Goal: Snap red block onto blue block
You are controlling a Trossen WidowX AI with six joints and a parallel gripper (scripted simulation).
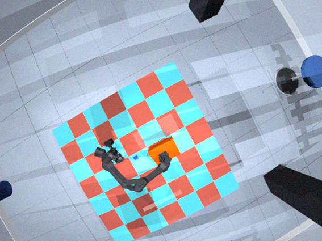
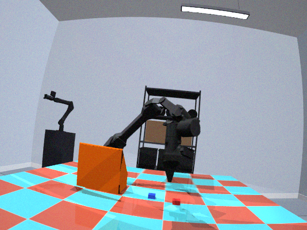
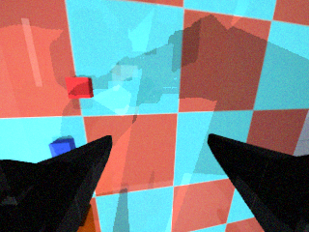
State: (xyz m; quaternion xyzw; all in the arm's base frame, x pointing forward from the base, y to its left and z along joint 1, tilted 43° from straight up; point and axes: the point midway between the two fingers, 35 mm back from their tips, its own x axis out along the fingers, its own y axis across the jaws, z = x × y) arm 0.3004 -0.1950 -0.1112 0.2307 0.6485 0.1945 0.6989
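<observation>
Pale blue-grey walls and a hanging strip light frame the scene, and across the lower part of the exterior view spreads a worktop (image 1: 191,159) (image 2: 230,214) (image 3: 130,150) chequered in coral red and bright cyan. We see the black tapered fingers (image 2: 170,176) standing wide, one at the lower left and one at the lower right of the wrist view, with nothing between them.

Just beyond the left-hand finger in that view, partly covered by it, sits the small blue rectangular block (image 1: 135,157) (image 2: 151,196) (image 3: 63,147). Above it, toward the upper left of the wrist view, lies the small red rectangular block (image 2: 176,201) (image 3: 79,87), on the worktop and apart from the blue one; in the exterior view we find it right of centre, near the bottom. From the top we cannot make it out, and we suppose the arm hides it.

Farther out, the black jointed arm (image 1: 116,174) (image 2: 134,126) reaches over from behind the bright orange wedge-shaped block (image 1: 171,147) (image 2: 99,166), left of centre in the exterior view. A black metal shelf rack (image 2: 173,93) stands behind.

As we judge it, we are at the approach: neither block is joined, and the grasp, the carry, the firm press and the release are all left.
</observation>
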